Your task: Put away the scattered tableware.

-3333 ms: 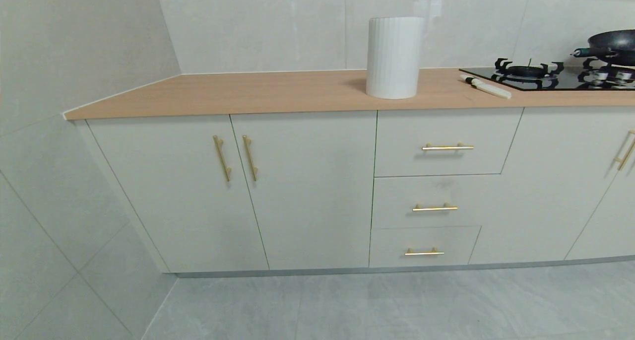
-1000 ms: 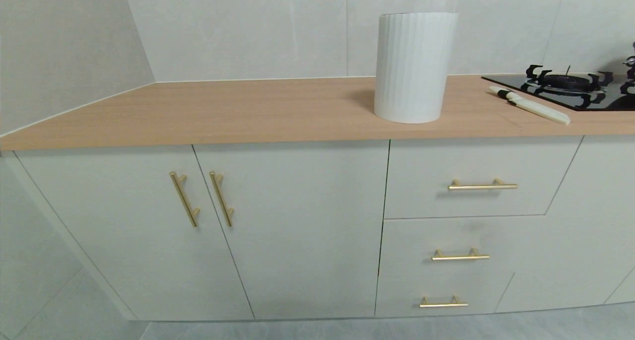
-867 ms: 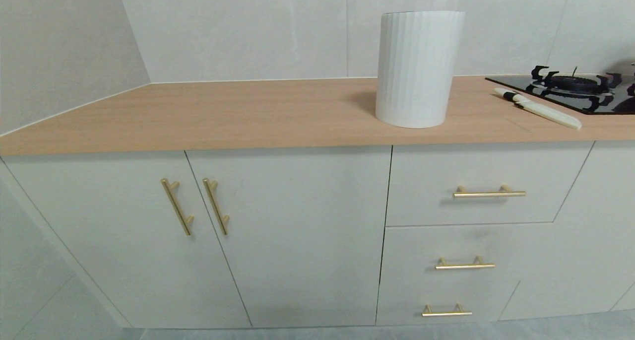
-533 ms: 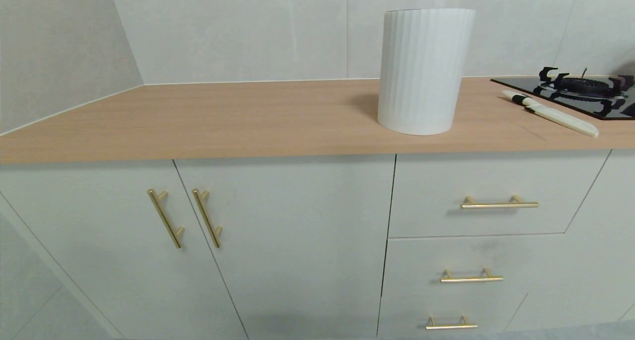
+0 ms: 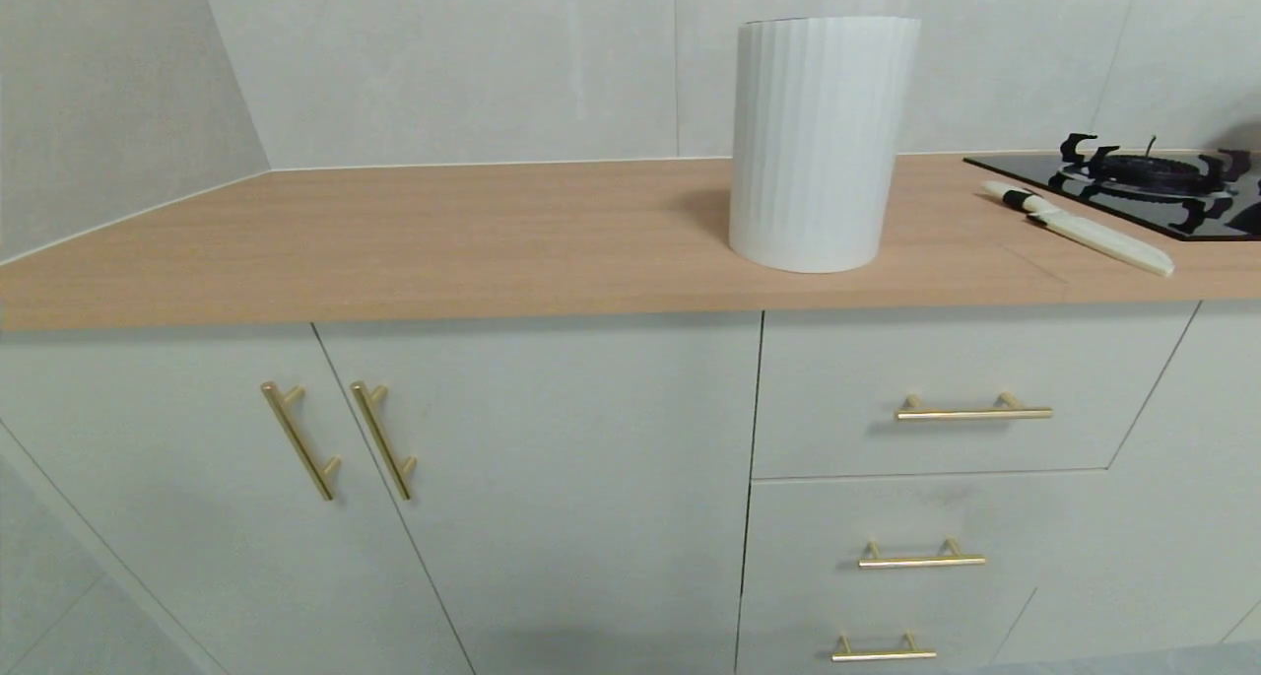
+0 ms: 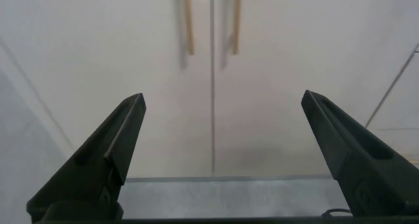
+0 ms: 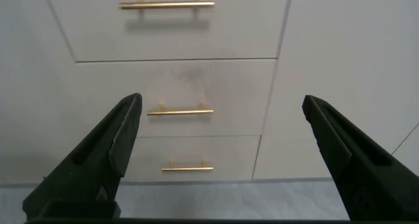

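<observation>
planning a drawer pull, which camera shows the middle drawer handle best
Right wrist view: the middle drawer handle faces the camera squarely. The head view shows it low and at an angle. Left wrist view faces cupboard door handles.

Tall white canister (image 5: 823, 143) standing on counter (image 5: 443, 232), passable wood to its left, knife (image 5: 1079, 228) just beside hob (image 5: 1143, 172)

The left hand (image 6: 222, 96) has two matte fingers (image 6: 108, 162) of dark grey-black, each a long wedge, broad at the base and narrowing to a blunt tip, with a flat bevelled inner face that looks slightly lighter. The right hand (image 7: 221, 98) is built the same: its fingers (image 7: 350, 162) are smooth dark wedges, and a thin dark strip joins their bases.
</observation>
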